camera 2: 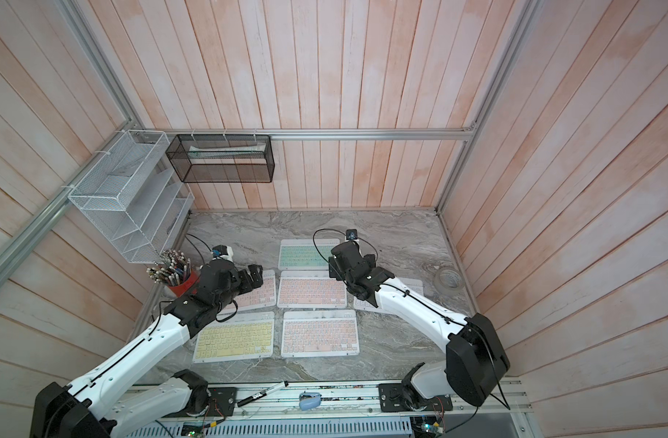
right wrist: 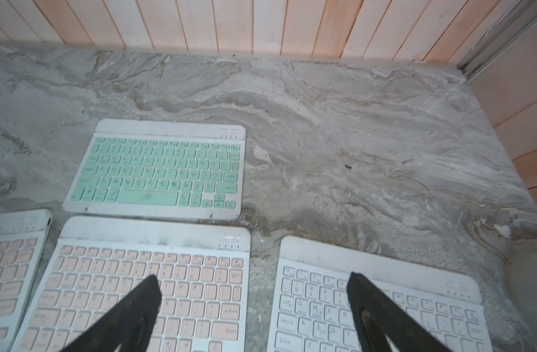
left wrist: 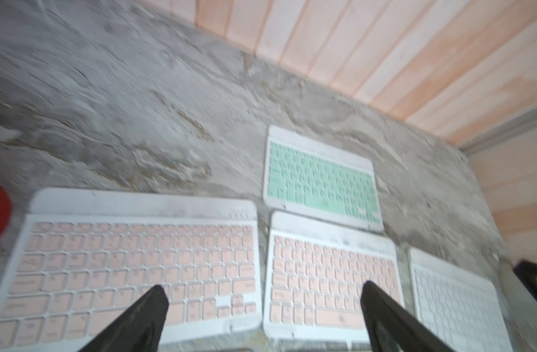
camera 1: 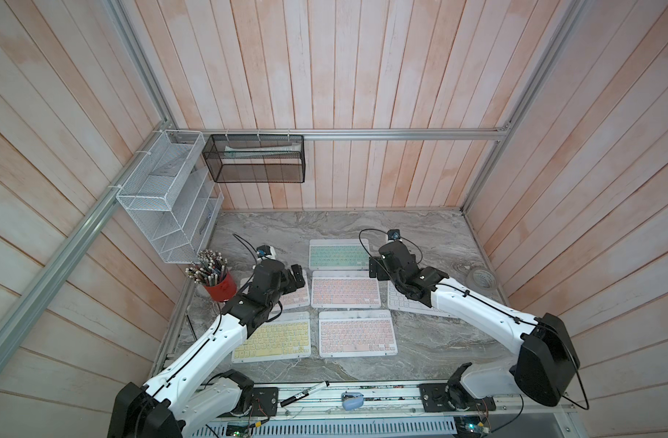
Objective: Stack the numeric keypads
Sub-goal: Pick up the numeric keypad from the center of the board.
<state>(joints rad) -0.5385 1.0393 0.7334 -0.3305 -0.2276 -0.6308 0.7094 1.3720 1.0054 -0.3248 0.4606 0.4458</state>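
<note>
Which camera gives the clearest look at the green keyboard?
The right wrist view: the mint green keypad lies whole and sharp, with its key legends visible. The left wrist view shows it whole but blurred. In both top views it is small, its keys indistinct.

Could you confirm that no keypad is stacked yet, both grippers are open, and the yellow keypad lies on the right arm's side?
Not quite: the yellow keypad lies on the side of the left arm, not the right, as both top views show. The rest stands: no keypad is stacked yet, and the left gripper and right gripper are open.
</note>
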